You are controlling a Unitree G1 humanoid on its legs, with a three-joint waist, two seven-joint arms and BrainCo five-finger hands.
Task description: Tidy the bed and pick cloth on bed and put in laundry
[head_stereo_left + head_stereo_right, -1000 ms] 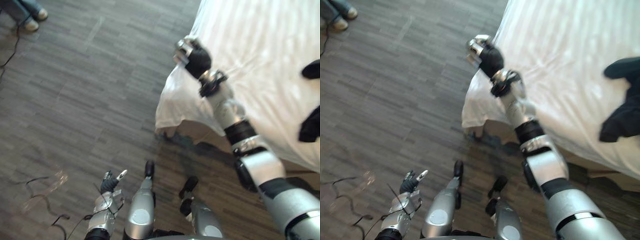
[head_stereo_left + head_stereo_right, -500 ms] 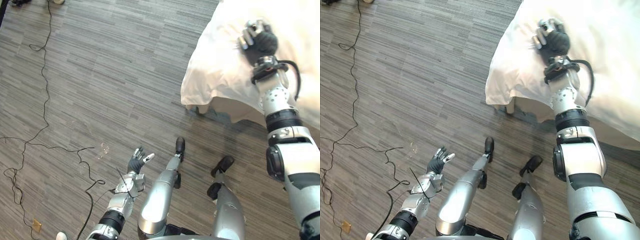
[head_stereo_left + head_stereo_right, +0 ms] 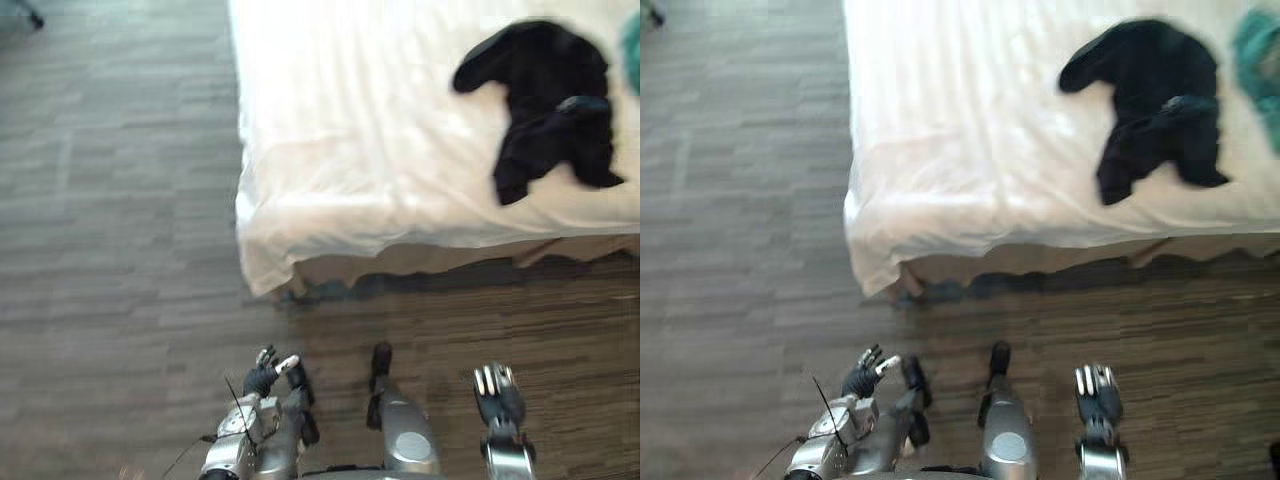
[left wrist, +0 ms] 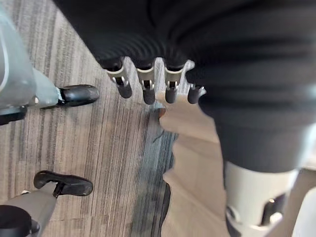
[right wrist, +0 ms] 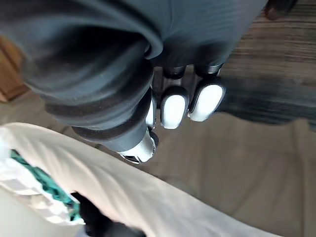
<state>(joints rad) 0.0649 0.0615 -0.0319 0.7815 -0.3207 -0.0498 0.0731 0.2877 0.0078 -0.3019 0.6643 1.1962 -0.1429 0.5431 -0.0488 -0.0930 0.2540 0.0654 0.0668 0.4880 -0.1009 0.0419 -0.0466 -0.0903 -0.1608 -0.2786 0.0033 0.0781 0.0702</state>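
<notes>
**Both hands empty and low; clothes lying on the bed**

Left eye view: the bed [image 3: 340,170], covered by a white sheet [image 3: 300,90], stands past a grey plank floor [image 3: 110,250]. A black cloth [image 3: 545,105] lies crumpled on the sheet toward the bed's right side, well apart from both hands. The left hand [image 3: 266,376] and right hand [image 3: 497,392] hang low over the floor, the left fingers extended, the right ones curled nearly shut, grasping nothing.

Right eye view: a teal cloth [image 3: 1258,55] lies on the sheet just beside the black cloth, further right.

Left wrist view: fingers [image 4: 147,89] straight and released, over the floor beside the bed's beige skirt [image 4: 192,163].

Right wrist view: the hand is relaxed and empty, facing the skirt; the teal and black cloths show on the sheet
</notes>
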